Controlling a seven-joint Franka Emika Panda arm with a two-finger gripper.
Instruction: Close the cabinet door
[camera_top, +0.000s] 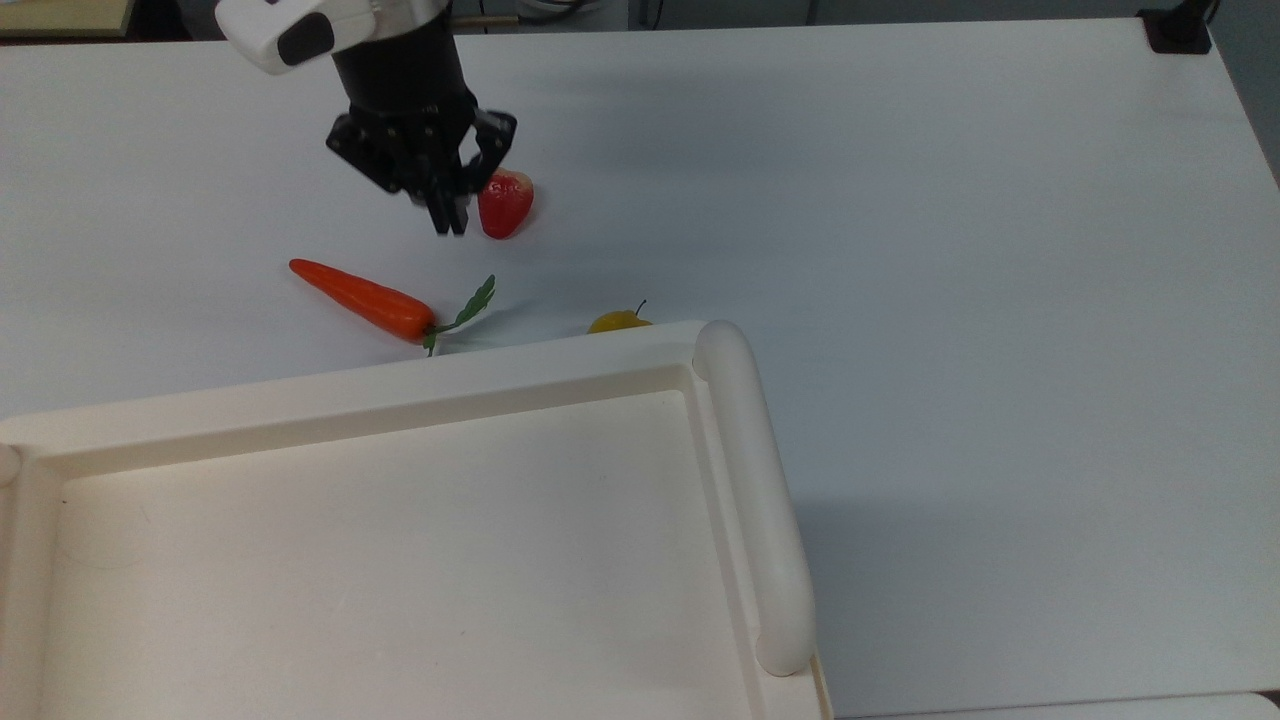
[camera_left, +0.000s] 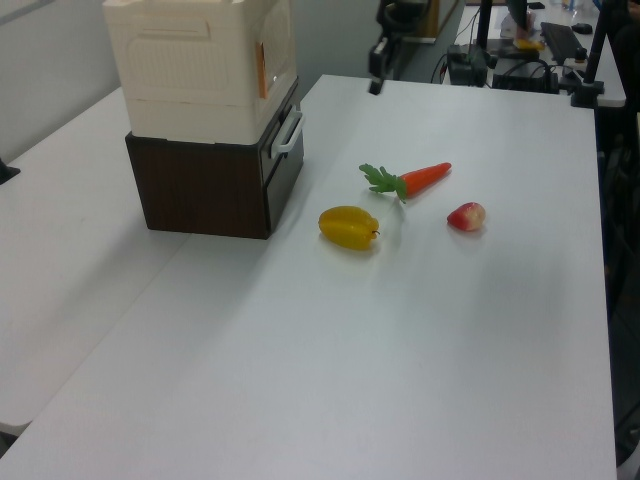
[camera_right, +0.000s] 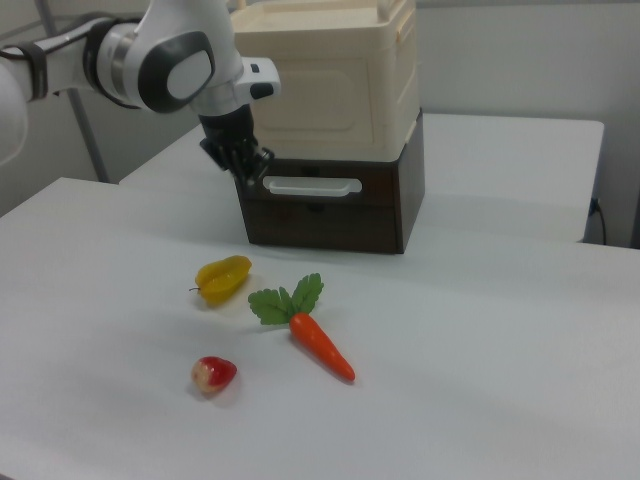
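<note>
Gripper (camera_top: 447, 225) is hanging over the table (camera_top: 900, 200), apart from the cabinet, jaws drawn narrow with nothing between them. In the top view it is sitting just left of the red fruit (camera_top: 505, 203) and on the far side of the carrot (camera_top: 365, 298). Cabinet door (camera_right: 320, 95) is lying flush on the dark cabinet's front, below the cream upper box. Yellow fruit (camera_left: 348, 227) is resting nearest the cabinet.
</note>
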